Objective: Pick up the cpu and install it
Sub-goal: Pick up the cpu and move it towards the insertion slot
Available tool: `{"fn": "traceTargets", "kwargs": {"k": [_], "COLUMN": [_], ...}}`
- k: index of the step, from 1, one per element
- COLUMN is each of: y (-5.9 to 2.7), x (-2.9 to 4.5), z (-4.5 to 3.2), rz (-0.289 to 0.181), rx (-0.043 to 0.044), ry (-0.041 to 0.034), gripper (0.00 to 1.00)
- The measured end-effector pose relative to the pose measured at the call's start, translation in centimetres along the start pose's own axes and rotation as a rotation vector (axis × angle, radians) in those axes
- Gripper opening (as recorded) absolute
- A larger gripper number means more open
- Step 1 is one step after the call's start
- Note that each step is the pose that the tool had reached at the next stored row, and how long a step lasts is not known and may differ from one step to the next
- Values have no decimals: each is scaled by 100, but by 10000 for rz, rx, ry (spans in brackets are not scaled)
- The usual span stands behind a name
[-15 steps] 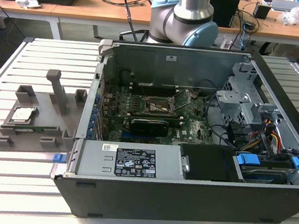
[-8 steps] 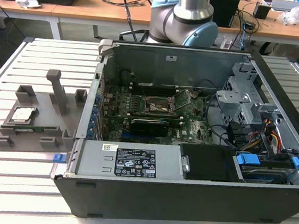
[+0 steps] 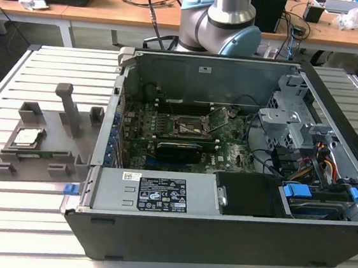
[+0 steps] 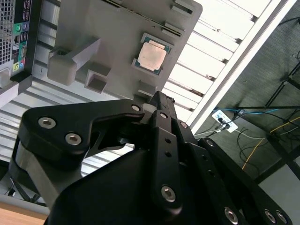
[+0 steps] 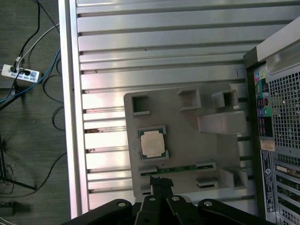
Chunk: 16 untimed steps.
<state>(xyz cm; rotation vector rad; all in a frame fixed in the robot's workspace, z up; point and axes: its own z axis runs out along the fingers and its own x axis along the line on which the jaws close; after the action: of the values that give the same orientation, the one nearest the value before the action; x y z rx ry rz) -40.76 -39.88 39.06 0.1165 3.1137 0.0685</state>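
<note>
In the exterior view, a slatted metal table [image 3: 3, 218] carries everything. At about nine o'clock of that view a grey fixture plate [image 3: 54, 135] is laid flat on the slats. The cpu [image 3: 27, 137] is seated in a square recess towards the plate's nine o'clock side, its silver top facing up. An upright post [image 3: 70, 110] is raised from the plate at roughly one o'clock of the cpu. Just beside the plate, at its three o'clock, an open computer case [image 3: 219, 240] is laid on its side, so that the motherboard [image 3: 166, 136] is exposed. The socket [image 3: 189, 127] is seen as a dark square near the middle of the board. At twelve o'clock of the view, behind the case, part of the robot arm [image 3: 224, 17] is visible. Towards three o'clock, a metal drive cage [image 3: 282, 122] and a bundle of coloured cables [image 3: 326, 165] are housed inside the case.

In both wrist views the cpu is shown resting in its recess on the plate, with the case near the plate's far side. The black jaws are seen pressed together, with nothing pinched between them. In the first wrist view their tips are placed over the plate's edge by a thin green strip [image 5: 180, 168], near the cpu but apart from it. A power strip [image 5: 18, 72] is seen on the floor beyond the table's rim.
</note>
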Motion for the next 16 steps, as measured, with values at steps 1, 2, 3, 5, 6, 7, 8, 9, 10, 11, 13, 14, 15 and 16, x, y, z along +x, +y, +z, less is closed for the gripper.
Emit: {"fn": "traceTargets", "kwargs": {"k": [1,2,3,5,6,7,8,9,10,11,13,14,15,16], "y": [0,0,0,0,0,0,0,0,0,0,5,7,7,7], "x": [0,0,1,1,2,2,2,3,3,3,6,4,5,5], "z": [0,0,0,0,0,0,0,0,0,0,0,2,3,4], "rz": [0,0,0,0,0,0,0,0,1,0,-25,-266,-454,-588], "rx": [0,0,0,0,0,1,0,0,0,0,167,290,348,357], "ry": [0,0,0,0,0,0,0,0,0,0,-10,-15,-12,-9], "gripper": [11,11,11,17,29,36,42,47,54,60,60,60,60,60]}}
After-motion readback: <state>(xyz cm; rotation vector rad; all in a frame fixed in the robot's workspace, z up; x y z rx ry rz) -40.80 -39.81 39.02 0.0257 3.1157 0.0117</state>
